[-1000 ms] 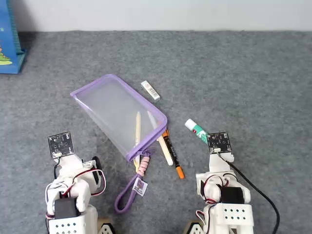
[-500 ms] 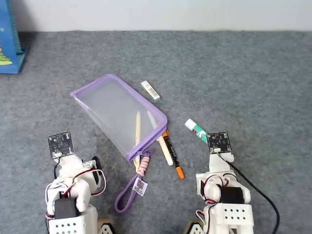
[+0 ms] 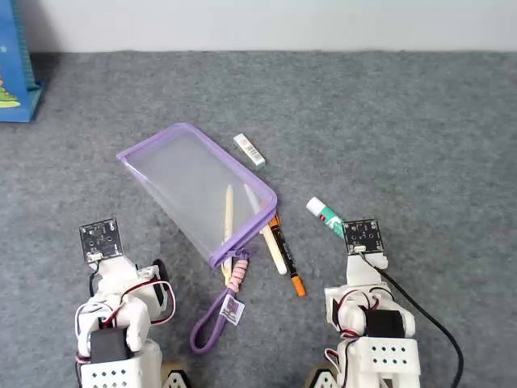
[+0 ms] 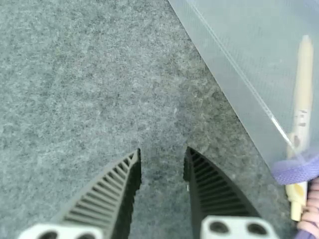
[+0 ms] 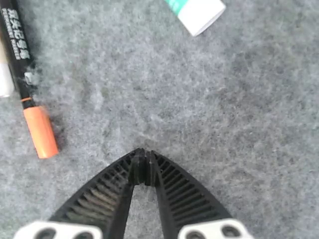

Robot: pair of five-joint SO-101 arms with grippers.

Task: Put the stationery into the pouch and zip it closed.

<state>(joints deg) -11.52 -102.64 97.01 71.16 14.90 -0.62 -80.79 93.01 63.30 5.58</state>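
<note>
I log: clear purple-edged pouch, mid-worktop, two pens poking from its near end; orange-capped marker just beside; glue stick near right tool, pinched together, empty; left tool slightly parted, empty.

Glue stick partly hidden behind right arm, blue box cropped at the edge, pouch cut off in left wrist view

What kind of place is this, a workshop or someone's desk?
Probably a small robotics test bench: two little robot arms fixed side by side, a grey felt-covered table, and a pouch and a marker laid out.
</note>
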